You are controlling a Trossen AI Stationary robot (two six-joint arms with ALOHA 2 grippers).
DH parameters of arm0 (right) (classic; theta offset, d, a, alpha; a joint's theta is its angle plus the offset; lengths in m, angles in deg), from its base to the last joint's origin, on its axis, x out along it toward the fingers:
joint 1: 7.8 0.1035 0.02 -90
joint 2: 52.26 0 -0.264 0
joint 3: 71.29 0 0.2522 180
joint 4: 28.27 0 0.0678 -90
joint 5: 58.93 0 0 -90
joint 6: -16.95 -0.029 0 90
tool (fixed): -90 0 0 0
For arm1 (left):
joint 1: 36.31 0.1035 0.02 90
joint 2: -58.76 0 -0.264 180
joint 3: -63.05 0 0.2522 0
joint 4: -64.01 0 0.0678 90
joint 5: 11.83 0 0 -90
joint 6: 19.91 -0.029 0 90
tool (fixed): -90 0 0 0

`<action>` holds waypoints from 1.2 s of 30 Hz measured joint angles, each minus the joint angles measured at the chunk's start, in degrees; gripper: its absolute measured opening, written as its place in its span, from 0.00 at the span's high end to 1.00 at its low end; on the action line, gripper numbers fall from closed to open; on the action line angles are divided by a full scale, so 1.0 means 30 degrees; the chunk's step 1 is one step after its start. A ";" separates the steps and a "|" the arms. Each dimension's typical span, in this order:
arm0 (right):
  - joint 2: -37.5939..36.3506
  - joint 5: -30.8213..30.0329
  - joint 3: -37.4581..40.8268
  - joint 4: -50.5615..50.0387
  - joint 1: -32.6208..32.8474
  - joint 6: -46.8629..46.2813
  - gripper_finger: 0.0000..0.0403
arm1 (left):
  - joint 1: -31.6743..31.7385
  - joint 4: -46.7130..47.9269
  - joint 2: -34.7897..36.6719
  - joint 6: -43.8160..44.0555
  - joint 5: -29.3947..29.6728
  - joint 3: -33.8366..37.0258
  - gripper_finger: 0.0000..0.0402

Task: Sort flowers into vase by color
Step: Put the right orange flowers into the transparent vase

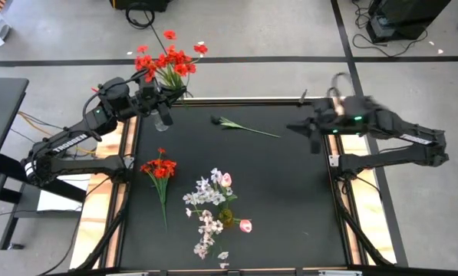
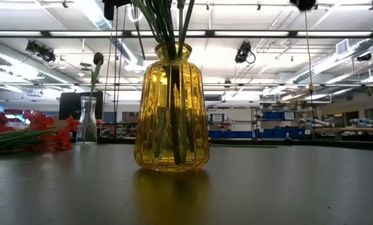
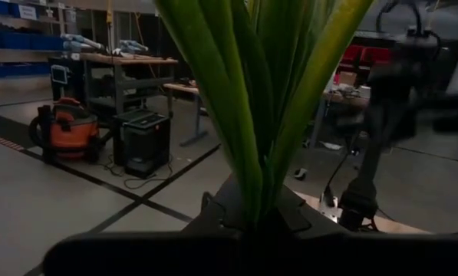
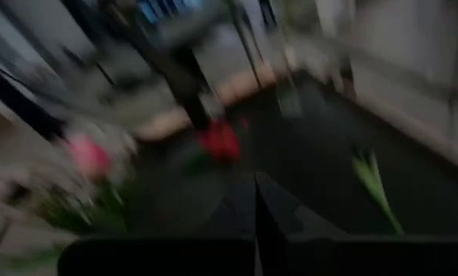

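The left gripper (image 1: pixel 161 98) sits upper left in the high view, fingers clenched on the red flower bunch (image 1: pixel 167 60) over a clear vase (image 1: pixel 163 116). If the long stems miss the narrow mouth, the vase could tip. One more red bunch (image 1: pixel 159 169) lies on the desk (image 1: pixel 290 199), plus one leafy stem, and one white-lilac and pink tulip cluster (image 1: pixel 215 205) stands in the yellow vase. The right gripper (image 1: pixel 305 129), mid-right, looks closed and empty.
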 joint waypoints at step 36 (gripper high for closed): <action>-0.2257 0.2013 -0.0007 0.5161 0.0030 0.4463 0.38 | 0.2650 0.6113 0.3647 -0.1928 0.4801 0.0437 0.97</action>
